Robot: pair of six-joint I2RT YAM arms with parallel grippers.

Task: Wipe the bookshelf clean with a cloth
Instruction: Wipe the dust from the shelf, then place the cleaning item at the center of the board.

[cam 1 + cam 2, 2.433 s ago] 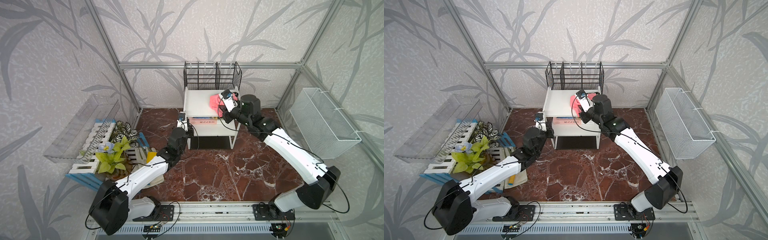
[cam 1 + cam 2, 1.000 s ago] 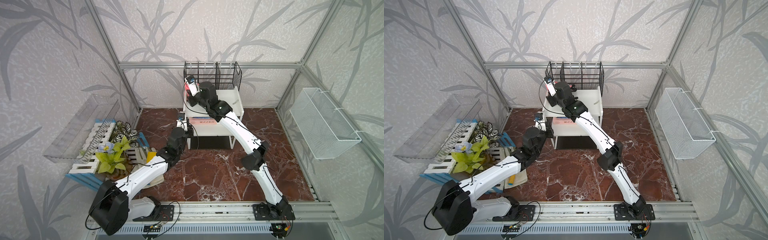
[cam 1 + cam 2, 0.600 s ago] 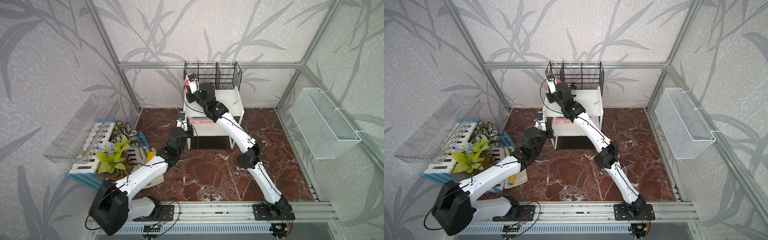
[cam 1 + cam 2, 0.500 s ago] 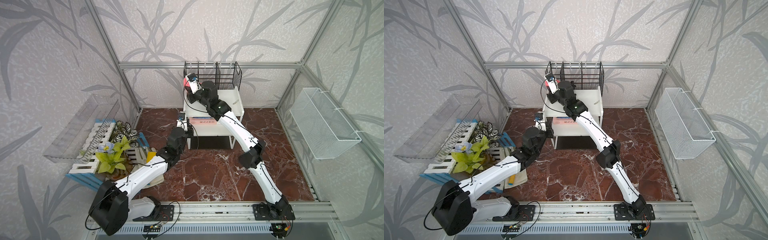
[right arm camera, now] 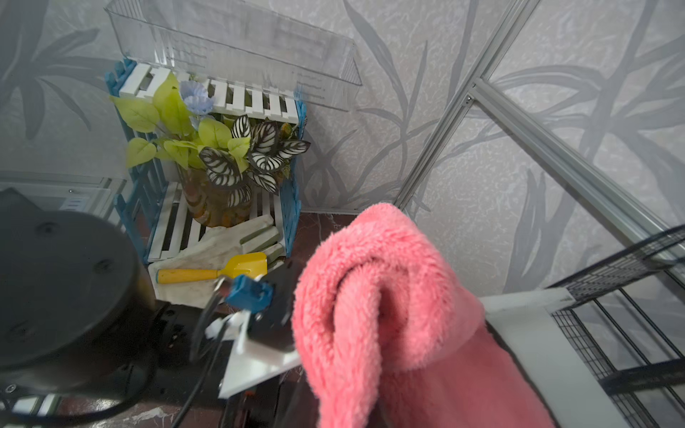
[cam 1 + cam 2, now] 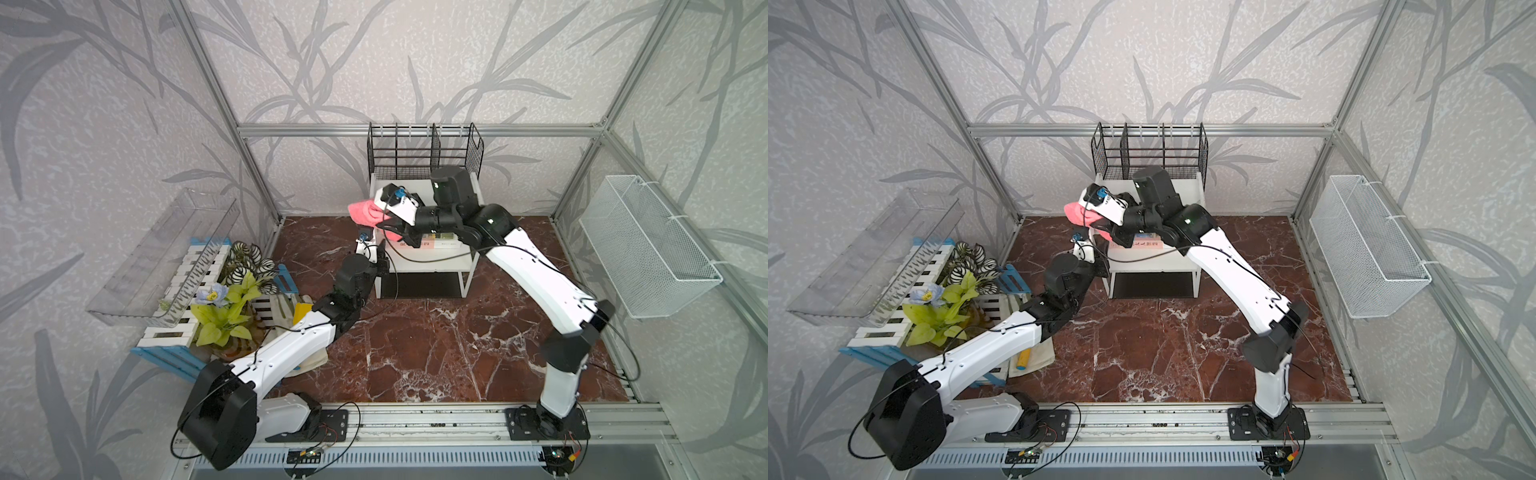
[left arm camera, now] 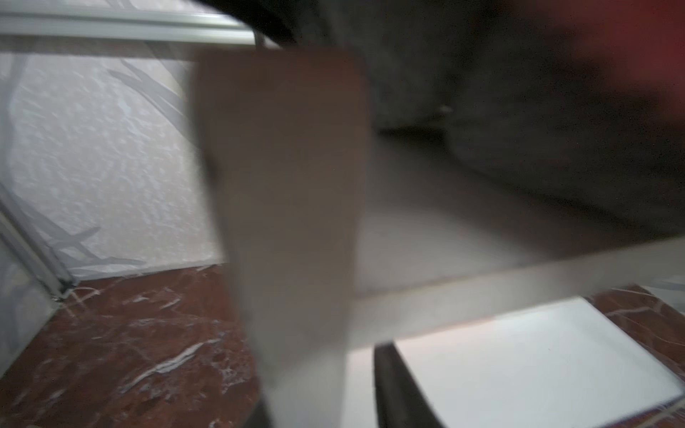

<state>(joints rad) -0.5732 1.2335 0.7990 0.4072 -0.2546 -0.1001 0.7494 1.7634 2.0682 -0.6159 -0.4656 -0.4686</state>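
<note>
Status: right gripper point(image 6: 375, 215) was clamped on the bunched pink terry cloth point(image 6: 360, 209). It held the cloth at the left front corner of the small white tube-framed bookshelf point(image 6: 428, 266), and the wad poked out past the left edge. We couldn't confirm contact with the top board.

Our read: mid-task, with the top-board pass at its left end. The middle and bottom boards looked like work left. Cleanliness couldn't be judged from these views.

Left gripper point(image 6: 380, 259) sat low at the shelf's left front leg, right under the cloth. Its wrist view was blurred, so we couldn't tell if the fingers were apart or on the leg.

In the way:
- black wire-grid rack point(image 6: 424, 153) took the rear of the top board
- stack of flat books point(image 6: 441, 245) covered part of the middle board
- left gripper crowded the same corner

Clear of the work:
- white wire-mesh basket point(image 6: 648, 249)
- clear plastic tray point(image 6: 166, 257)
- blue-and-white slatted crate point(image 6: 199, 257)
- yellow plastic scoop point(image 5: 237, 268) on a beige work glove
</note>
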